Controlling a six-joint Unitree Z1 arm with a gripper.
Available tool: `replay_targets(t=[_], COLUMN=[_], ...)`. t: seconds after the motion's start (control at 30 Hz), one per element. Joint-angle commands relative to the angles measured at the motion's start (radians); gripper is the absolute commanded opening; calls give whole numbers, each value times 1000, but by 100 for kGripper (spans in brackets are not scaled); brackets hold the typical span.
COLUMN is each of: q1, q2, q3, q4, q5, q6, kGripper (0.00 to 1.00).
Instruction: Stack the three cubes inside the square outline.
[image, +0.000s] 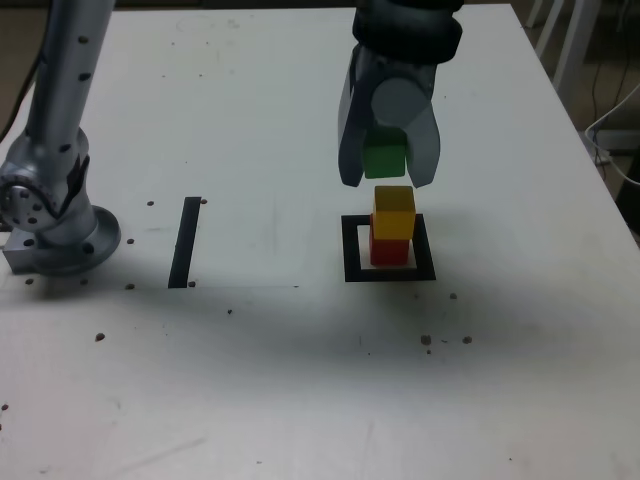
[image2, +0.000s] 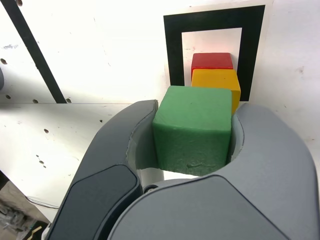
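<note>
The gripper (image: 386, 184) is grasping the green cube (image: 385, 160) above the yellow cube (image: 394, 212), which is resting on the red cube (image: 389, 250) inside the square outline (image: 353, 250). The white bench (image: 270, 380) is carrying the outline nearer its right edge in the exterior view; beyond that edge, a pale cable (image: 592, 135) is hanging
</note>
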Motion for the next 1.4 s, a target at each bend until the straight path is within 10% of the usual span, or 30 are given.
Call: replay_targets(t=[0.0, 1.03, 1.37], q1=[-5, -38, -38], q2=[10, 64, 65], q3=[0, -25, -14], q4=[17, -1, -5], q5=[-3, -13, -7], q6=[-3, -18, -6], kGripper=[31, 33, 90])
